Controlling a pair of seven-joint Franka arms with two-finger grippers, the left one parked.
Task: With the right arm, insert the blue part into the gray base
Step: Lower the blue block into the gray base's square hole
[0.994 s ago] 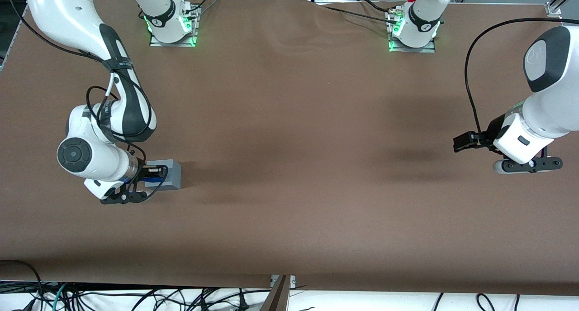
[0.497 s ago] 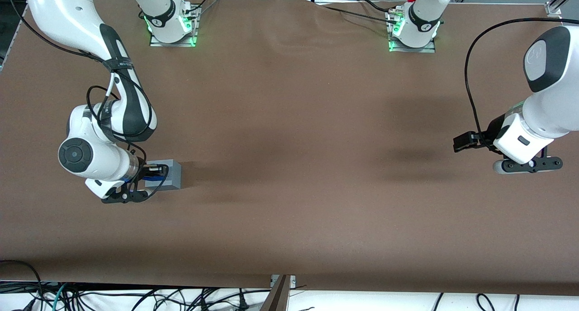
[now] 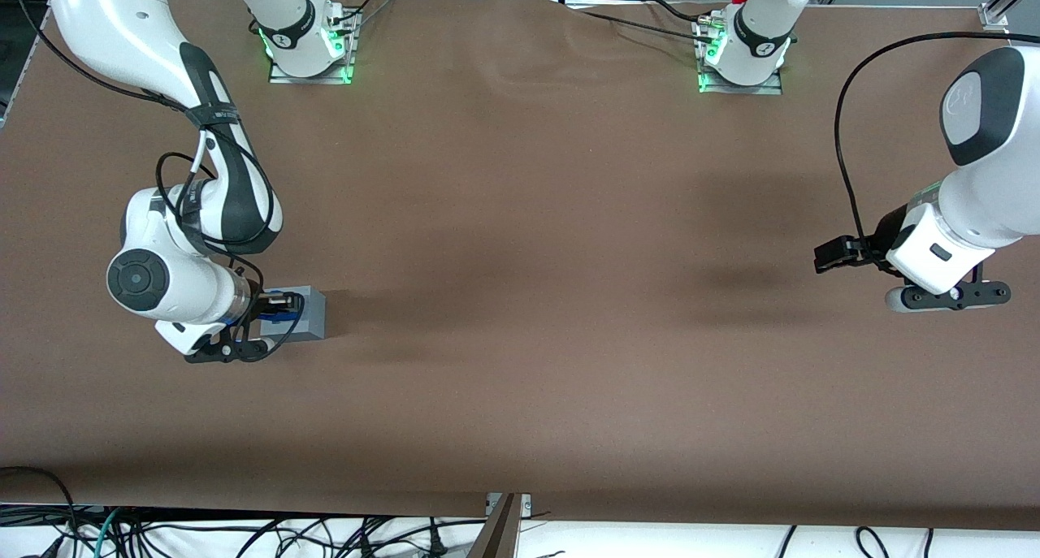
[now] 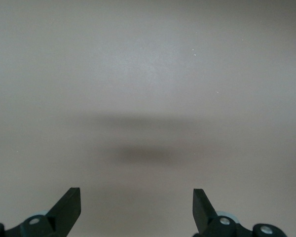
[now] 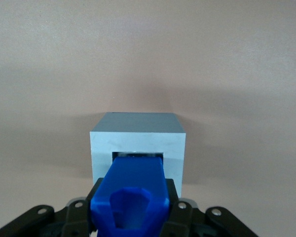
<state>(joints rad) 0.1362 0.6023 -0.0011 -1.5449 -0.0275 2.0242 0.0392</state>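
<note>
Gripper point(image 5: 130, 217) clamped on blue part point(image 5: 131, 195), poised at the recess of the base point(image 3: 302, 313), lower left of front frame. Risk: slight misalignment catches the rim, jamming or shoving the base.

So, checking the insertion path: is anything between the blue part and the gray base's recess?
Nothing: in the right wrist view the end effector holds the bright blue plastic block right at the light gray plastic cube's recess.

Overhead front view; two close wrist views
</note>
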